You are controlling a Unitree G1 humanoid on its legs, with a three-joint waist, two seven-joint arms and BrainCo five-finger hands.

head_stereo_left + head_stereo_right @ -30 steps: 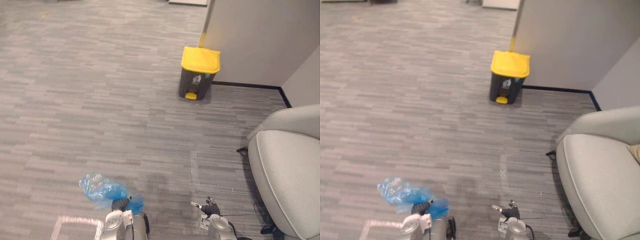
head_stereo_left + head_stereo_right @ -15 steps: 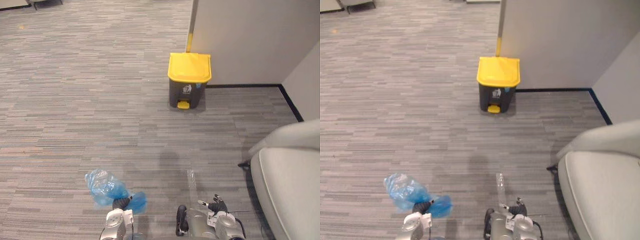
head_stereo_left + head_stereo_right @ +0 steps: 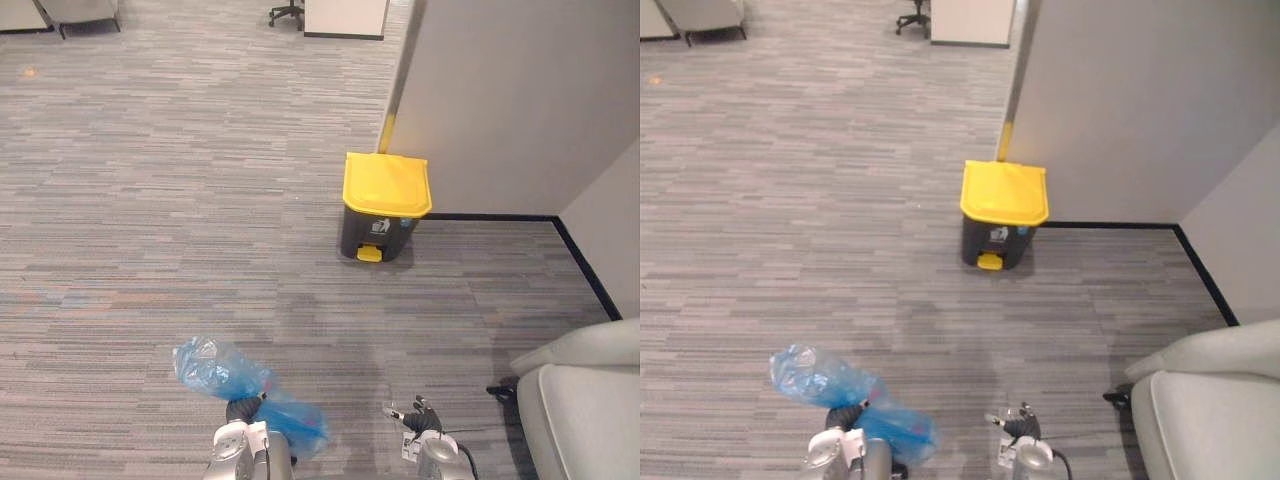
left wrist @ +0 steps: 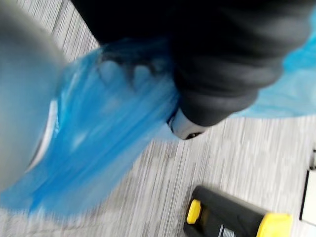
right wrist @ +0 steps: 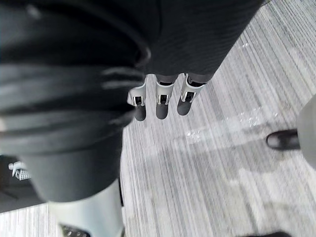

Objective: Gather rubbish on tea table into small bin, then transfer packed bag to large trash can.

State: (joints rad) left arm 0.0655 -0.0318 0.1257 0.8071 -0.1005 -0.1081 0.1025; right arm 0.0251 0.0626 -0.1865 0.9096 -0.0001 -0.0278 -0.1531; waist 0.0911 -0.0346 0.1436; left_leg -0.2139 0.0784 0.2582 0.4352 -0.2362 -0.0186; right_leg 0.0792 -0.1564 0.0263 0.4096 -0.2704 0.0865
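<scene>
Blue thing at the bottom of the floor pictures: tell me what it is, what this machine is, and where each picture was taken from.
This is a two-legged robot with two arms. Two pictures come from cameras on its head, looking down at the grey carpet; the other two come from a camera on each wrist. The blue thing is a plastic bag, gripped in its left hand. Its right hand holds nothing, fingers relaxed. Ahead, by the wall, stands a dark trash can with a closed yellow lid. A light armchair is at the right.
</scene>
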